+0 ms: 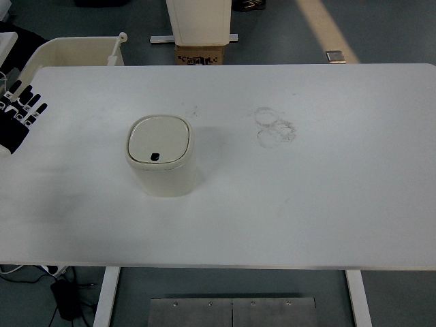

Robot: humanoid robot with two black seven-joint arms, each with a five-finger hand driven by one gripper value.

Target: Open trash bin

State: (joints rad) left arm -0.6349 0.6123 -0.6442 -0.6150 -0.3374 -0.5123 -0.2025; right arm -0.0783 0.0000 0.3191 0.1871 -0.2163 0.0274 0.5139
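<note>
Head view, cream trash bin (161,155), lid shut

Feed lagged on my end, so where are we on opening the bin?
Nothing looks done yet: the trash bin stands upright on the white table with its lid flat and closed. In hand: the left hand is at the table's left edge, fingers spread, well clear of the bin. Left: reaching the bin and opening the lid.
</note>
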